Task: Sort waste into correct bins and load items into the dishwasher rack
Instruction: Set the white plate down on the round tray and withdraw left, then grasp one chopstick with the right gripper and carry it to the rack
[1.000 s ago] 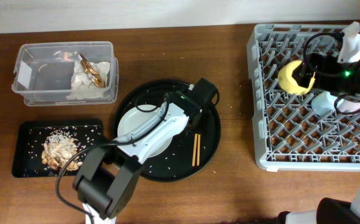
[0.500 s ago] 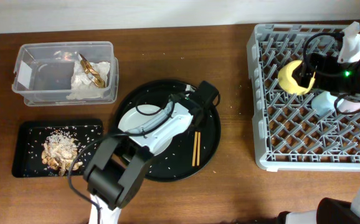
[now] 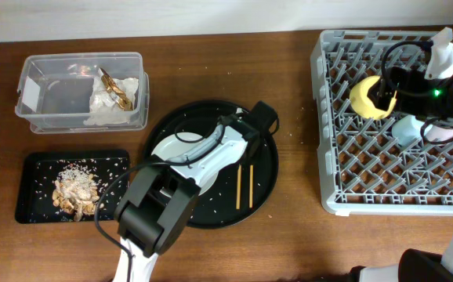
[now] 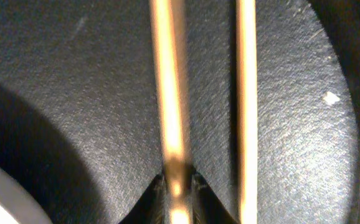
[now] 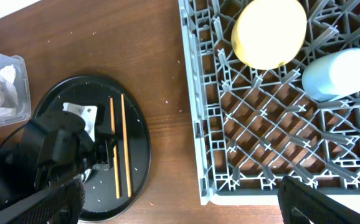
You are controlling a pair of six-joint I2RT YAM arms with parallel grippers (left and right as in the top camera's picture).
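Gripping chopsticks looks like step in hand. Dishwasher rack point(image 3: 344, 200) sits at 3 o'clock from round black tray point(image 3: 264, 188). Both sticks lie on tray's 3 o'clock side, long axes near 12–6. Left gripper point(image 4: 179, 186) is the nearer one, jaws clamped on 12 o'clock end of gripped chopstick point(image 4: 167, 93). Second chopstick point(image 4: 246, 93) lies free just beside. Right gripper point(image 5: 183, 204) hangs over rack, jaws apart, empty.

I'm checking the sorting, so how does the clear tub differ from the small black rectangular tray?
The clear tub is see-through and deep-walled; the black tray is opaque and shallow. The tub holds a crumpled white napkin and a tan scrap; the tray holds rice and tan food scraps. Both are rectangular and sit on the table left of the round tray.
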